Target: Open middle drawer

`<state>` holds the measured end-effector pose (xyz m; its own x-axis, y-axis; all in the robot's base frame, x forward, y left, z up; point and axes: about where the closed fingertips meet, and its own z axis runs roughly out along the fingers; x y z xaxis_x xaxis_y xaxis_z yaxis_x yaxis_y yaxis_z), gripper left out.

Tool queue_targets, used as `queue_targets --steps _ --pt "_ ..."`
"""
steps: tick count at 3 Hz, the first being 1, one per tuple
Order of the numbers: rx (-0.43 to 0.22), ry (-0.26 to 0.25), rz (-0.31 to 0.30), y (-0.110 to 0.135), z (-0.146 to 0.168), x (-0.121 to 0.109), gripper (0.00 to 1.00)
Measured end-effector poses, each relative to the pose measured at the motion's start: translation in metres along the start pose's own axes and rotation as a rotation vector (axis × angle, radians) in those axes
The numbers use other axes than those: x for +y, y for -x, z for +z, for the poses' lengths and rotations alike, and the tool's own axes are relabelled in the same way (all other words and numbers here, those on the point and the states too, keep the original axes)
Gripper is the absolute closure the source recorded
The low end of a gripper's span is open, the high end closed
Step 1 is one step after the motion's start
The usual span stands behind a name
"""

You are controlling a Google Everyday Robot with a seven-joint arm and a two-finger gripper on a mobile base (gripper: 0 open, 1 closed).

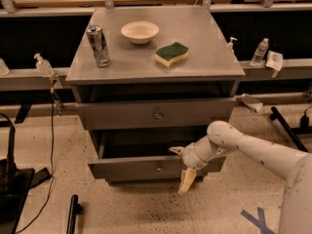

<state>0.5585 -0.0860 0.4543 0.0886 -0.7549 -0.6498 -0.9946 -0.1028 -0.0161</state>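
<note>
The middle drawer (131, 168) is a grey metal drawer with a small round knob (158, 168). It stands pulled out from the cabinet, with its dark inside showing behind the front. My gripper (181, 166) is at the drawer front, just right of the knob. It is open. One finger (176, 150) lies over the top edge of the front and the other finger (187, 180) hangs down in front of it. The upper drawer (122, 115) above sticks out slightly. The lowest drawer is hidden under the open one.
On the cabinet top (209, 52) stand a can (98, 45), a white bowl (140, 31) and a green-and-yellow sponge (171, 53). Bottles (259, 51) sit on side rails. Cables and a black stand (9, 179) lie on the floor at left.
</note>
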Motion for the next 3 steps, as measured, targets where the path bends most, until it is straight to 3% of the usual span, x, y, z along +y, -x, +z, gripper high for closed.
queue_targets --steps 1,2,3 --pt "0.097 0.013 0.075 -0.043 0.006 -0.016 0.00" --pt "0.098 0.012 0.079 -0.045 0.006 -0.017 0.00" --pt "0.105 0.032 0.065 -0.035 0.001 -0.002 0.00"
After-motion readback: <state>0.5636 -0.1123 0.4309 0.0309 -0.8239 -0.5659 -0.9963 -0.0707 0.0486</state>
